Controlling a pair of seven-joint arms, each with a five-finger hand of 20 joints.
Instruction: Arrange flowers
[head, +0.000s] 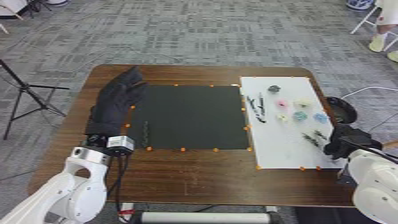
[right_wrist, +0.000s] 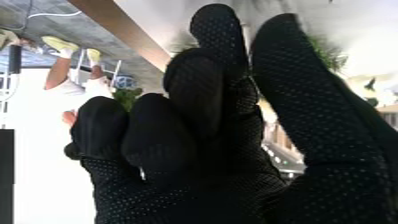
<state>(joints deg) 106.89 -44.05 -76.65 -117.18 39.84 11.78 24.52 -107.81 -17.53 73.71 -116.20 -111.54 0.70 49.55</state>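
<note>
If judged visually, prob. barely begun; w/ 1 sprig (head: 145, 134) on mat (head: 191, 115), blooms (head: 282, 103) on sheet (head: 280, 150) TBD; w/ R hand (right_wrist: 218, 175) closing, L hand (head: 114, 102) straight, both empty.

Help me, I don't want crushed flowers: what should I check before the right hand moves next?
1. Pink flower on the white board: ok.
2. Green sprigs on that board, near the right hand: ok.
3. Right hand clear of the board's edge: not ok, overlaps in head view.
4. Left hand away from flowers: ok, at the black mat's left.
5. Sprigs untouched: cannot tell.
</note>
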